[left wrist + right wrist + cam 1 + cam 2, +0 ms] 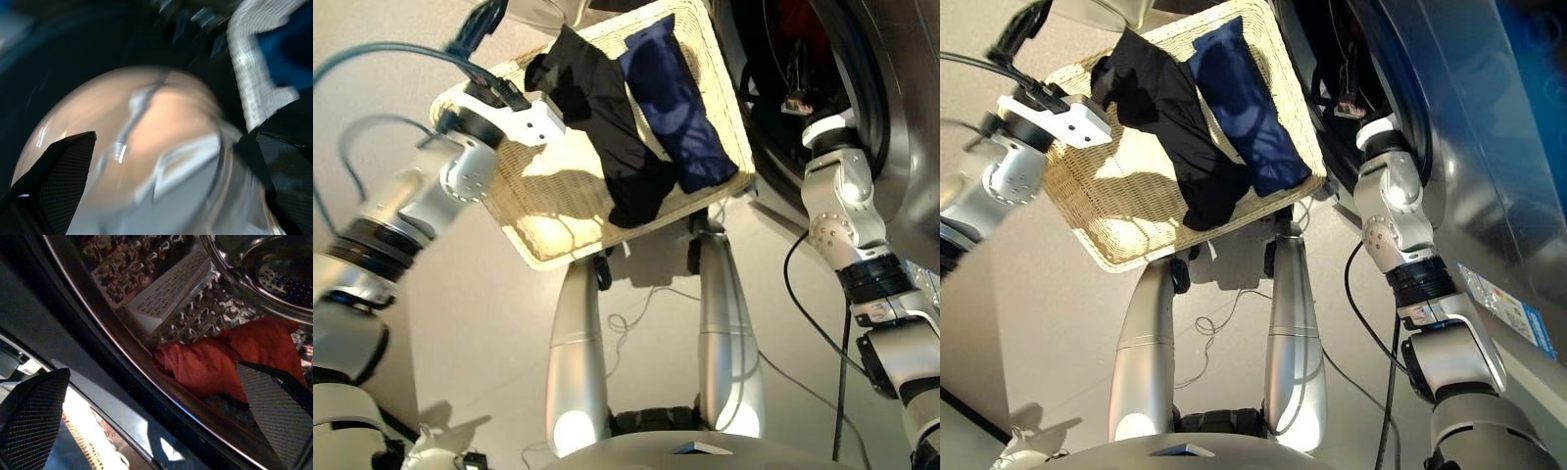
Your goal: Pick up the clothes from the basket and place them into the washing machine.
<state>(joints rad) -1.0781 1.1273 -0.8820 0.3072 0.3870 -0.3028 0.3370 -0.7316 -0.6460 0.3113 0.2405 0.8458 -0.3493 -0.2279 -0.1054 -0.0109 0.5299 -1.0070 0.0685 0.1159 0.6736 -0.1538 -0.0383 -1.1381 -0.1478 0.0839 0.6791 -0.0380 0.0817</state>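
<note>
The cream wicker basket [538, 257] holds two of the clothes side by side, a black garment [607, 127] and a navy blue one [675, 98]. My left gripper [176, 134] is open over the basket's far left part, close to the black garment's upper end; its wrist view is blurred and shows a round glass door [146, 161] and a strip of basket rim. My right gripper [152, 368] is open at the mouth of the washing machine [891, 117]. A coral-red garment [215, 362] lies inside the perforated steel drum [195, 308], just beyond the fingers.
A blue cable [372, 59] loops off my left arm. A black cable [793, 284] hangs beside my right arm, and thin wires [636, 313] lie on the beige floor below the basket. The washer's dark front fills the right side.
</note>
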